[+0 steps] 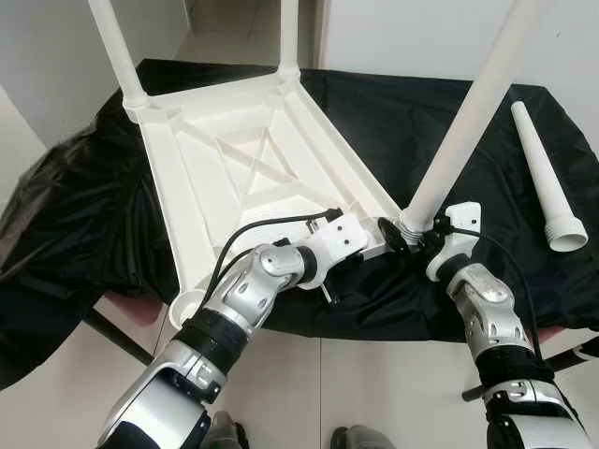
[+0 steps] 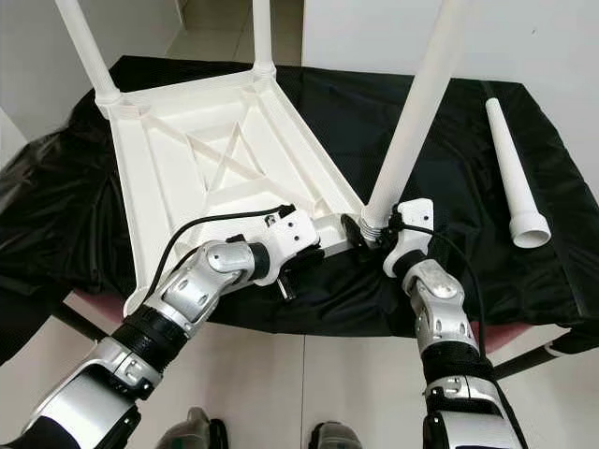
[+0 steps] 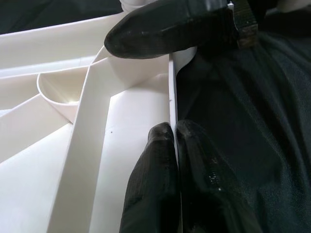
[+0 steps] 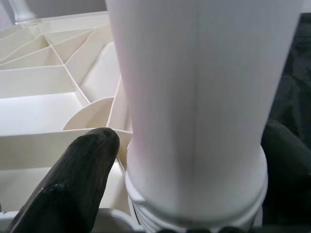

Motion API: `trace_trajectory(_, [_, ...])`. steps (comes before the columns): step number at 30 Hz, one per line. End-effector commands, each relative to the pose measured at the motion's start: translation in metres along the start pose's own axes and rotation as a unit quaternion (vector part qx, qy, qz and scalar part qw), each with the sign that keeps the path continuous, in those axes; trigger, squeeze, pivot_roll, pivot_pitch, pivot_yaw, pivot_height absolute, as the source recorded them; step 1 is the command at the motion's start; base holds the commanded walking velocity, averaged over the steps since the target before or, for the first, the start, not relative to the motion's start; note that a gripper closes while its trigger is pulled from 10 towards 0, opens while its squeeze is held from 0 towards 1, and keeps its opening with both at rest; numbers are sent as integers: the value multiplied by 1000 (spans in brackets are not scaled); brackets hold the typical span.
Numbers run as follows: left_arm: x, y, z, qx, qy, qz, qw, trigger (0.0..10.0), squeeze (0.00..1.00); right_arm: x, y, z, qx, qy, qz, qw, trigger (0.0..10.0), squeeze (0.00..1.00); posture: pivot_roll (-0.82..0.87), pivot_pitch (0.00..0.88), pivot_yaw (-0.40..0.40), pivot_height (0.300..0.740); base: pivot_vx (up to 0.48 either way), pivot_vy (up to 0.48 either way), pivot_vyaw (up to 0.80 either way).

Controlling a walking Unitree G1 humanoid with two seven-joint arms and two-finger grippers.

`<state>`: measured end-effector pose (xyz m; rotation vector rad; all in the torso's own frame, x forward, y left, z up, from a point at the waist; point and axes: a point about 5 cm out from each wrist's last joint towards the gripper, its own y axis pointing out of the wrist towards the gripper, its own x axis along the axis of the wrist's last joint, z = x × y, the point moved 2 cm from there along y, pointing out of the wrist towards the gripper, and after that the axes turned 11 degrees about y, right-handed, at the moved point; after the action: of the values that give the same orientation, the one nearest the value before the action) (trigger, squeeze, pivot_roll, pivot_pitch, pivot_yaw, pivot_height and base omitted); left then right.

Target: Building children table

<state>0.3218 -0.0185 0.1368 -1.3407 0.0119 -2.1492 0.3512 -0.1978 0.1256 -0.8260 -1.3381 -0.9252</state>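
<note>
Currently a white plastic children's tabletop (image 1: pixel 253 178) is seen lying upside down on a black cloth-covered table (image 1: pixel 421 122), ribbed underside up. Two white tapered plastic legs (image 1: pixel 117 51) are stood upright in its far corner sockets. A third white tapered leg (image 1: pixel 468 117) is seated in the near corner socket on the robot's right, tilted slightly. The base of this leg is inside the open right gripper (image 1: pixel 418 236), its black fingers (image 4: pixel 73 184) spread on either side of the threaded collar. The tabletop's thin near edge wall is pinched by the left gripper (image 1: pixel 386 232), just beside that same corner; its two fingers (image 3: pixel 160 184) are pressed narrow on the wall. A fourth loose white tapered leg (image 1: pixel 547 178) is laid flat on the cloth, well apart to the right. An empty round socket (image 1: pixel 187 304) is seen at the near-left corner.
</note>
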Motion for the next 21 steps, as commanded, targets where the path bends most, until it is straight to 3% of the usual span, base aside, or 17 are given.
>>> trace_trajectory(1, [8,-1,9,37,5,-13,999,10000,0,-21,1,4,22,2,55,998,10000,0,10,0,26,740,0,0,0])
trace_trajectory(13, [12,0,4,27,10,-19,999,10000,0,-16,9,-8,17,3,57,998,9922,0,15,0,35,740,0,0,0])
trace_trajectory(14, [12,0,4,27,11,-19,999,10000,0,-16,9,-8,18,7,56,998,4667,0,15,0,35,740,0,0,0])
trace_trajectory(15, [12,0,3,26,11,-19,999,10000,0,-17,9,-8,18,11,55,998,824,0,18,0,36,740,0,0,0])
trace_trajectory(17, [12,0,3,25,11,-20,999,10000,0,-17,9,-8,19,14,54,998,824,0,18,0,36,740,0,0,0])
trace_trajectory(18, [12,-1,3,25,12,-19,999,10000,0,-20,8,-8,20,19,55,998,0,0,18,0,36,740,0,0,0])
trace_trajectory(21, [11,-2,4,25,13,-18,999,10000,0,-27,4,-6,23,29,57,998,0,0,22,0,36,740,0,0,0])
